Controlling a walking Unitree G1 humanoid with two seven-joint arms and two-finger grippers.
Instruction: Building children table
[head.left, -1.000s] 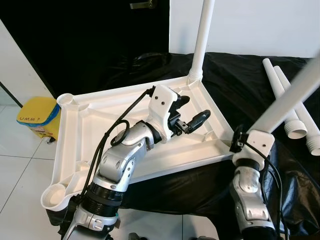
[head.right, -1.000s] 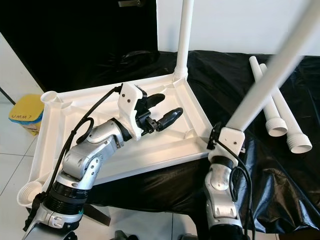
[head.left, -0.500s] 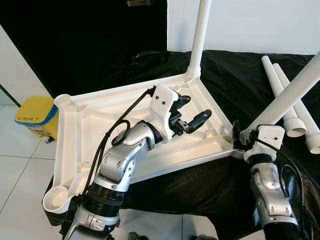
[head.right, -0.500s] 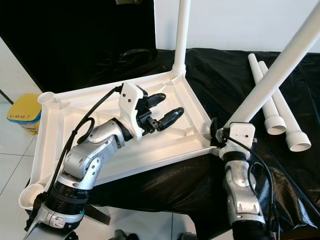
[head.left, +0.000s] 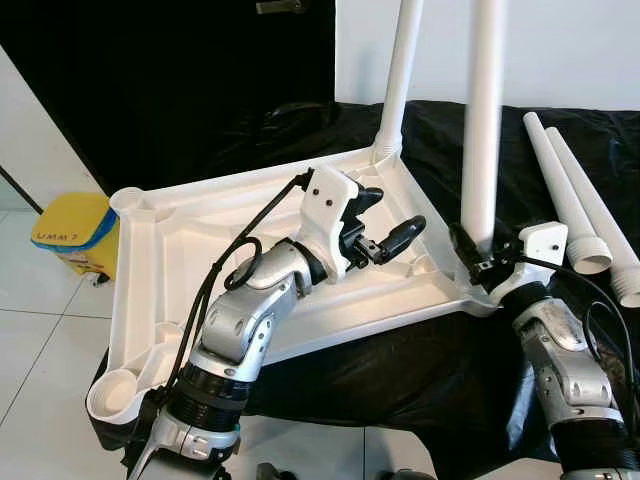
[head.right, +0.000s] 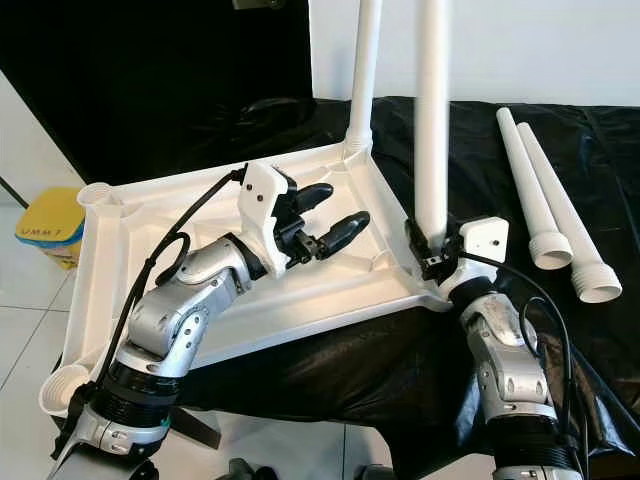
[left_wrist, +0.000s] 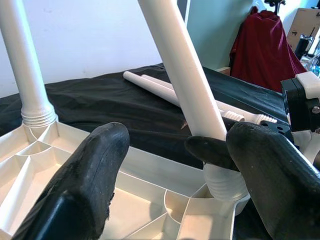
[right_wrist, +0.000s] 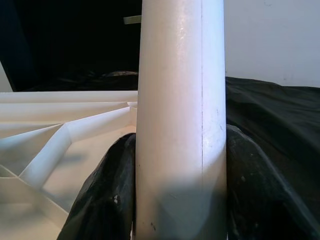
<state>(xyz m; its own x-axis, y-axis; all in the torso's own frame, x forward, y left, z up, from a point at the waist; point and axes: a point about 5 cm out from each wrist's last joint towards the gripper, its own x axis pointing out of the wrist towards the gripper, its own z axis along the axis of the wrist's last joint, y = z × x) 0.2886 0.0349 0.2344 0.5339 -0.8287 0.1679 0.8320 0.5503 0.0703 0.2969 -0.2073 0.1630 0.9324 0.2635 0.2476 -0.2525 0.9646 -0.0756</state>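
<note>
Lying upside down at frame centre on black cloth (head.left: 300, 130), the white plastic tabletop (head.left: 190, 225) shows ribbed underside and round corner sockets. Four white legs: one screwed in (head.left: 398, 80), one upright (head.left: 482, 120) clamped by the right tool (head.left: 475, 252), two loose (head.left: 585, 215). Left tool (head.left: 385, 222) hovers open, empty.

White wall (head.left: 560, 50), pale tiled floor (head.left: 40, 330)

One tabletop (head.left: 170, 250), four legs (head.left: 482, 120), one yellow bin (head.left: 75, 232)
</note>
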